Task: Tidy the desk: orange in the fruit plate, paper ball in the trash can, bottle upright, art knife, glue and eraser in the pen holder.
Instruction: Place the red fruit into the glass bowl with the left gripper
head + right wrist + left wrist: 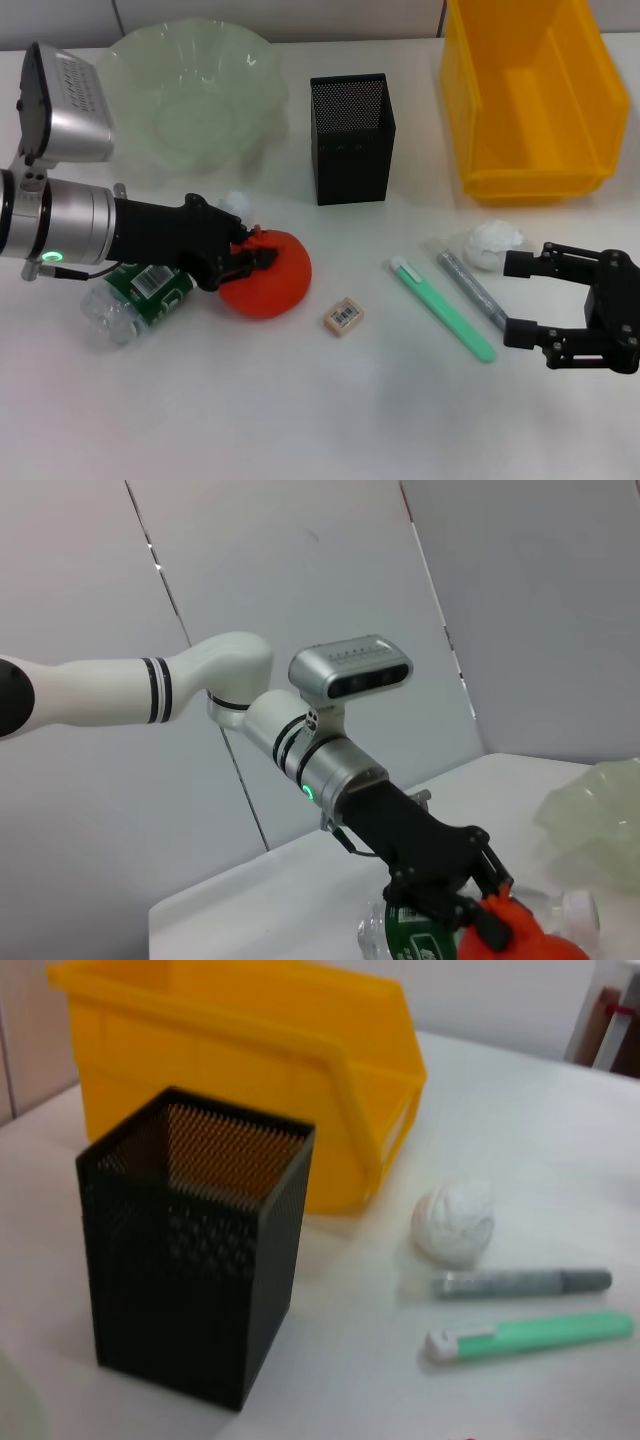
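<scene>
The orange [268, 278] is pinched by the left gripper [250, 252] left of the counter's centre, touching the surface. Its dimple is hidden. The right gripper [524, 298] is held spread wide beside the paper ball [493, 243], near the right edge.

head: down on desk | wrists: low, sideways — both wrists face across desk

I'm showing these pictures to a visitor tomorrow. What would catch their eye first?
Most likely the left gripper closed on the red-orange orange at centre-left, with the bottle lying on its side beside it. Next, the bright yellow trash can at the far right, and the right gripper open near the paper ball.
</scene>
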`<control>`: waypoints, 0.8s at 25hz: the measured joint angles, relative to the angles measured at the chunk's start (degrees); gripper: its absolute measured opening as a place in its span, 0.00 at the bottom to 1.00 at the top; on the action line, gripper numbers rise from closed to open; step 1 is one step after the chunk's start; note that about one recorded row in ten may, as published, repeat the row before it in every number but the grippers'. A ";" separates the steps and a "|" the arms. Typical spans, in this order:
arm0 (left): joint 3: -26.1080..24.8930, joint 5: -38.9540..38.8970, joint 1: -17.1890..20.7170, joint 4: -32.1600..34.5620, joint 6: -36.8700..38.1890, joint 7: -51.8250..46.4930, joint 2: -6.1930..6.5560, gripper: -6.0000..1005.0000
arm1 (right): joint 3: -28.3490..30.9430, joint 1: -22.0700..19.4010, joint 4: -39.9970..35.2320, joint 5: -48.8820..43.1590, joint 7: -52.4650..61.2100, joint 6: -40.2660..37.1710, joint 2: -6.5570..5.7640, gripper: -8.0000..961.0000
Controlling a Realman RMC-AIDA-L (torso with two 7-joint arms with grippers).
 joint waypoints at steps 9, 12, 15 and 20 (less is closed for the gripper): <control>-12.77 -23.39 2.83 2.92 2.39 0.65 0.38 0.18 | 0.14 0.18 0.00 0.41 0.00 -0.04 0.23 0.87; -18.26 -31.22 2.46 -0.42 -4.26 1.80 0.42 0.17 | 0.13 0.38 0.00 0.49 -0.03 0.00 0.55 0.87; -18.24 -34.28 0.18 -4.56 -13.49 2.40 0.42 0.19 | 0.14 0.62 0.00 0.56 -0.56 0.00 1.22 0.87; -16.96 -38.01 -3.18 -10.24 -21.41 8.32 0.08 0.27 | 0.13 1.69 2.75 0.66 -1.97 0.17 1.41 0.87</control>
